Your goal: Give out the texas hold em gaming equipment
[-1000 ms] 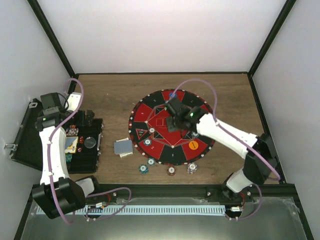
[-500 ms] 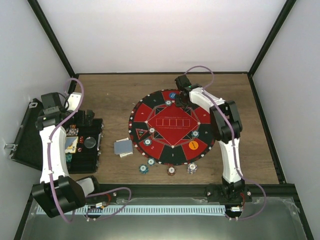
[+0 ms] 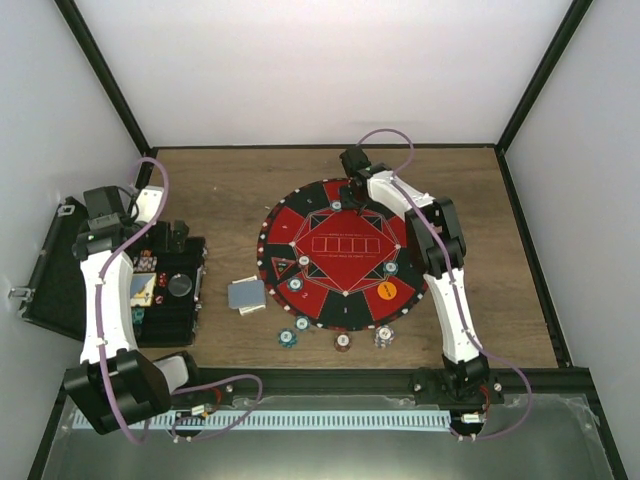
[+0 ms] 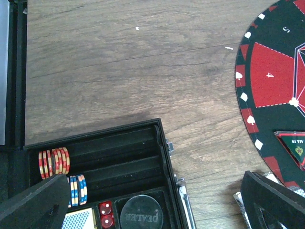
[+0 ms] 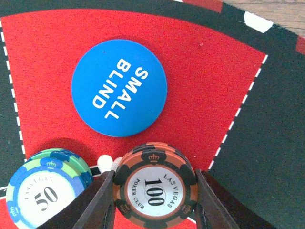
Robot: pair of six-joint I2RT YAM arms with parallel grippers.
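Observation:
My right gripper [image 5: 155,177] is opening around a short stack of orange-and-black "100" poker chips [image 5: 156,193], low over a red wedge of the round mat [image 5: 200,86]. The blue "SMALL BLIND" button [image 5: 119,88] lies just beyond it, and a blue-green "50" chip stack [image 5: 47,191] sits to its left. In the top view the right gripper [image 3: 352,190] is at the mat's far edge. My left gripper [image 4: 153,181] is open and empty above the black case [image 4: 119,162], which holds red-yellow chips [image 4: 54,161] and blue-orange chips [image 4: 76,189]. It also shows in the top view [image 3: 175,236].
The mat [image 3: 345,300] carries an orange button [image 3: 387,290] and single chips [image 3: 391,268]. Several chips [image 3: 343,341] lie on the wood by its near edge. A pile of grey-blue cards [image 3: 246,294] lies between mat and case [image 3: 165,310]. The case also holds red dice [image 4: 106,214] and a dealer button [image 4: 141,214].
My right arm has swung from the middle of the mat out to its far edge by the blue button. The left arm has not moved.

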